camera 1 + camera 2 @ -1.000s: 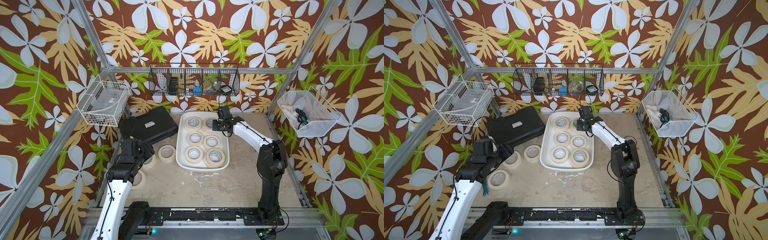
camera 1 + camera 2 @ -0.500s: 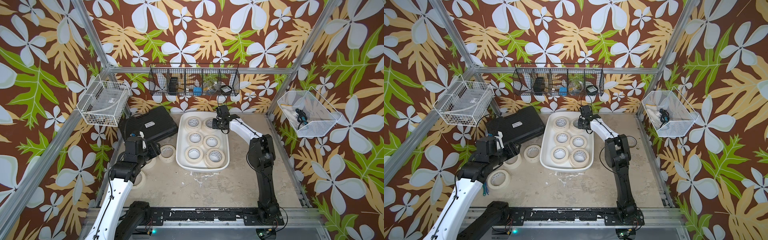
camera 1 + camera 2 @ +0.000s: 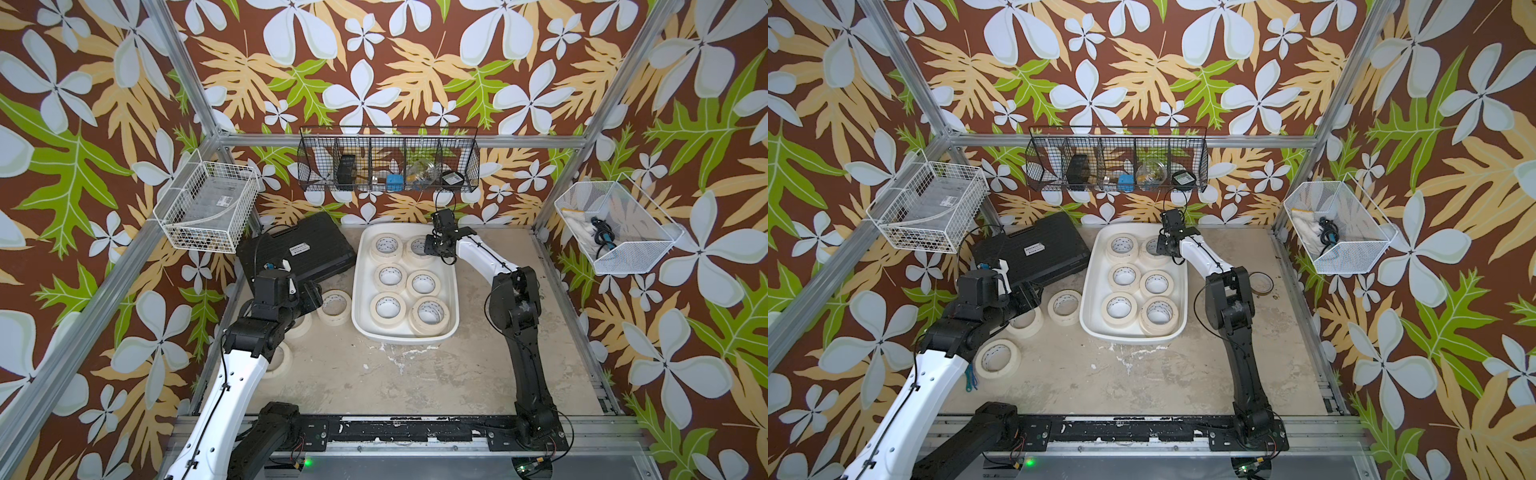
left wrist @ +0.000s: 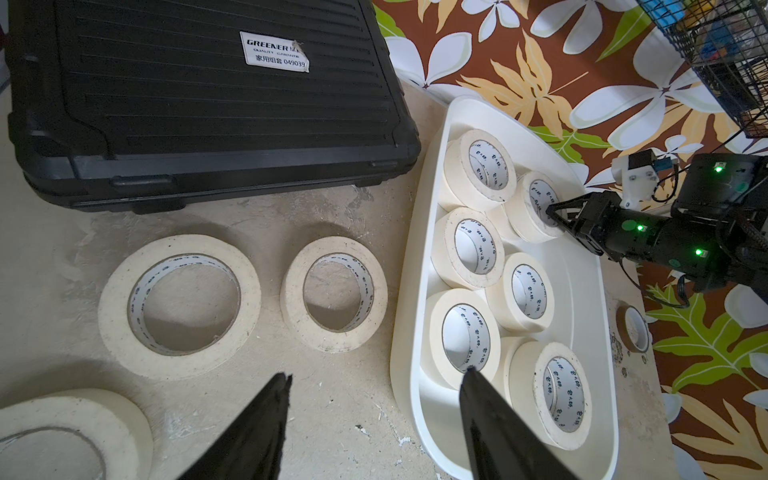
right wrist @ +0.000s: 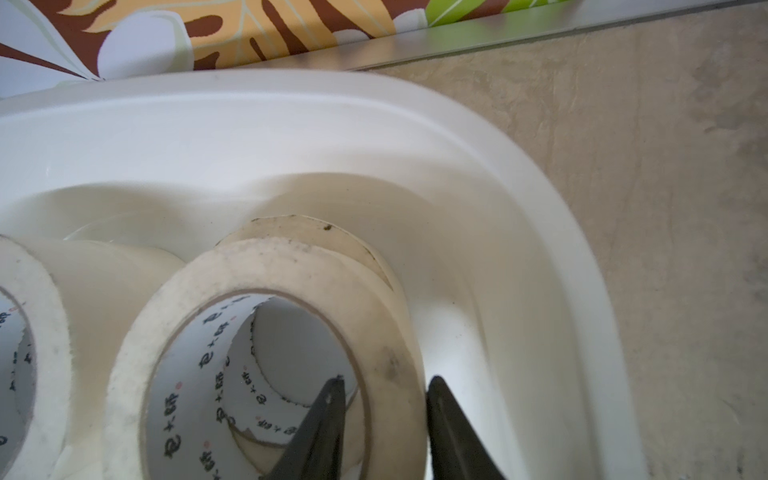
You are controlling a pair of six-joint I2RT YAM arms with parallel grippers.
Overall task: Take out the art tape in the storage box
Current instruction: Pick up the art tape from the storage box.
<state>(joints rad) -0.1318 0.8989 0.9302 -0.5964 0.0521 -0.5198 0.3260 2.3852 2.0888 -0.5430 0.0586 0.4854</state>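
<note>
Right gripper [image 5: 386, 380] pinches a corner roll's [image 5: 266, 266] wall in the box [image 5: 374, 124], so lift straight up, clearing the rim; left gripper [image 4: 376, 374] hangs open, empty.

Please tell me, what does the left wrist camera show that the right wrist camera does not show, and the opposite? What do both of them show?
Only the left wrist view: the black case, tape rolls lying flat on the table, and the open left gripper. Only the right wrist view: a close look down through the core of the corner roll to a second roll under it. Both: the storage box, that corner roll, and the right gripper closed on its wall with one finger inside the core.
</note>
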